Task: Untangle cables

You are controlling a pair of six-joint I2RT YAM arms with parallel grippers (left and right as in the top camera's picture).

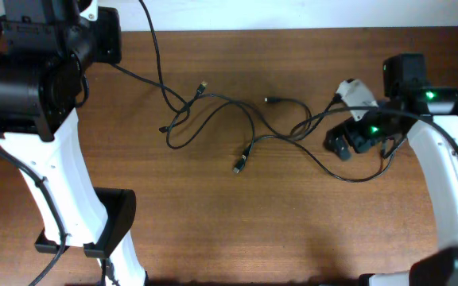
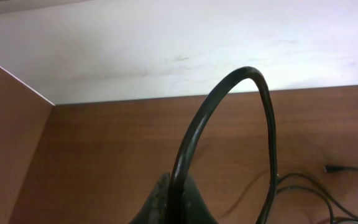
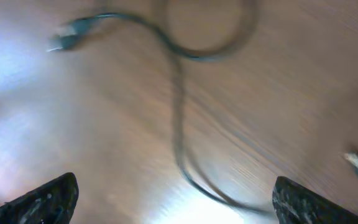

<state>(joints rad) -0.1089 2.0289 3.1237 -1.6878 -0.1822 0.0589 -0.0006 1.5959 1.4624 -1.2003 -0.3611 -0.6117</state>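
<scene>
Overhead, the table (image 1: 293,230) carries the cables (image 1: 213,119) in loose crossed loops near its middle. The left gripper (image 2: 173,205) seems pinched on one strand — a hard pull could tighten the crossings. The right gripper (image 3: 173,186) hangs spread over a blurred loop, holding nothing. No writing is readable.

Right-wrist cables (image 3: 178,112) motion-blurred (fingers (image 3: 48,199) cropped at bottom edge)

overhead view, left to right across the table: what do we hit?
left arm → leftmost cable plug → gold-tipped plug → low plug → small plug → right gripper → right arm
</scene>
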